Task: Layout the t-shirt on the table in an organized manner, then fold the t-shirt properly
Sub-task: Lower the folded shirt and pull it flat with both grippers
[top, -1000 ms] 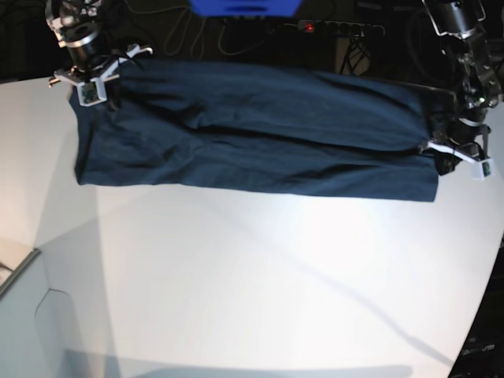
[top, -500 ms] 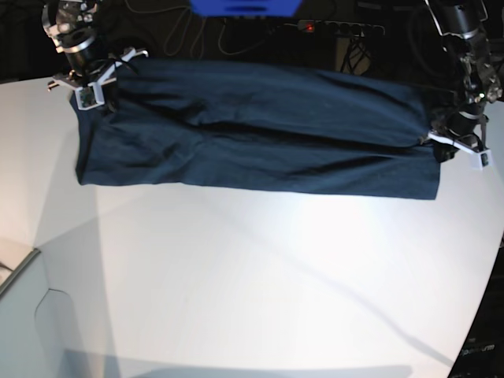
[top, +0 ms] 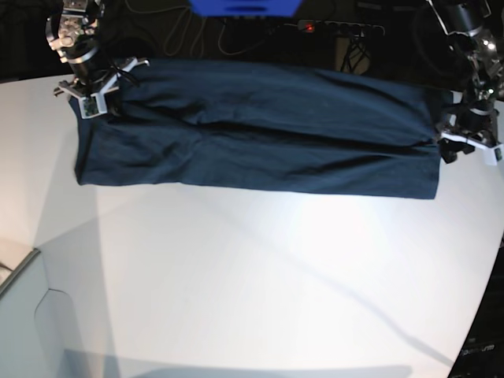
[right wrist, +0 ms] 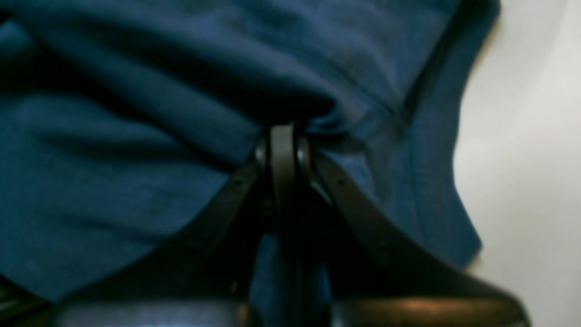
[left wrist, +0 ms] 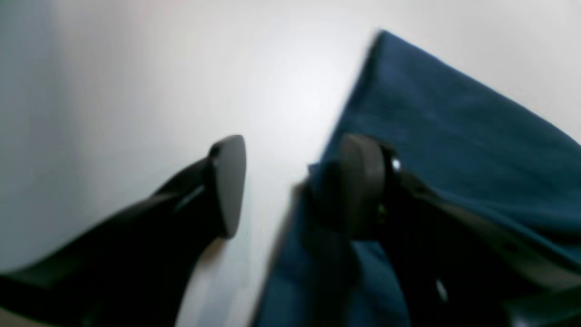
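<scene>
The dark navy t-shirt (top: 260, 130) lies as a long, wrinkled band across the far half of the white table (top: 260, 276). In the base view my right gripper (top: 93, 96) sits at the shirt's left end. The right wrist view shows this gripper (right wrist: 283, 145) shut on a bunched fold of the t-shirt (right wrist: 136, 181). My left gripper (top: 470, 146) is at the shirt's right end. Seen from the left wrist, it (left wrist: 292, 186) stands open: one finger (left wrist: 227, 181) is over bare table (left wrist: 136, 68), and the other rests on the t-shirt (left wrist: 454, 136) at its edge.
Beyond the table's curved far edge are a blue object (top: 244, 6), a power strip (top: 339, 28) with a red light, and dark cables. A pale grey box corner (top: 16, 272) juts in at the lower left.
My left gripper has opened and let go of the shirt's right end, drifting slightly up and right. The right gripper stays shut on the left end and has sunk slightly.
</scene>
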Controlling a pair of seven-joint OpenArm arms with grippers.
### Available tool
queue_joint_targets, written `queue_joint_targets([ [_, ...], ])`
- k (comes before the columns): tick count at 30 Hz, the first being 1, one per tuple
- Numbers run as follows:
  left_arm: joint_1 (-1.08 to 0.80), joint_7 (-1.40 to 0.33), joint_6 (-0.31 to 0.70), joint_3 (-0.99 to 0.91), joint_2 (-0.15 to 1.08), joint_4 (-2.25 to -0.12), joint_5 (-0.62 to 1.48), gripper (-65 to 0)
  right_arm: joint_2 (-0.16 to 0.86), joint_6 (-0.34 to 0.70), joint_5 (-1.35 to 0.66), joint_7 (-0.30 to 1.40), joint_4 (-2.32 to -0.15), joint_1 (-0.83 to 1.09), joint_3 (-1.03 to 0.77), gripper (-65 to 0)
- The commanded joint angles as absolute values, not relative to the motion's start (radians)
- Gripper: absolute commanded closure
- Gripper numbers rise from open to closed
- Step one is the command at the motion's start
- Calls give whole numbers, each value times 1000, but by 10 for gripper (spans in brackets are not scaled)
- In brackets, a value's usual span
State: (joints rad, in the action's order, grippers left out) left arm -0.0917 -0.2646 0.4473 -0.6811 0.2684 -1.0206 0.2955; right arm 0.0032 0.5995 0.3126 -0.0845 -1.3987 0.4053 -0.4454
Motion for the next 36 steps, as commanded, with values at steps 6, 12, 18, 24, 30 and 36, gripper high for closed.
queue_joint_targets([
  [6,-88,-245,455,-680,257,-1027,306,-325,19,601,306,-99,-1383,384,-449,0],
  [12,-93,-245,455,-679,225,-1027,306,-325,18,601,308,-96,-1377,358,-447,0],
  [18,-114,-246,455,-679,196,-1027,305,-320,18,601,309,-93,-1377,338,-447,0],
  [24,-124,-246,455,-684,194,-1027,306,-244,19,601,309,-90,-1368,309,-440,0],
  [30,-120,-246,455,-688,194,-1027,306,0,21,601,311,-93,-1285,269,-440,0],
  [36,-101,-246,455,-688,199,-1063,309,-2,33,601,311,-99,-1233,257,-441,0],
])
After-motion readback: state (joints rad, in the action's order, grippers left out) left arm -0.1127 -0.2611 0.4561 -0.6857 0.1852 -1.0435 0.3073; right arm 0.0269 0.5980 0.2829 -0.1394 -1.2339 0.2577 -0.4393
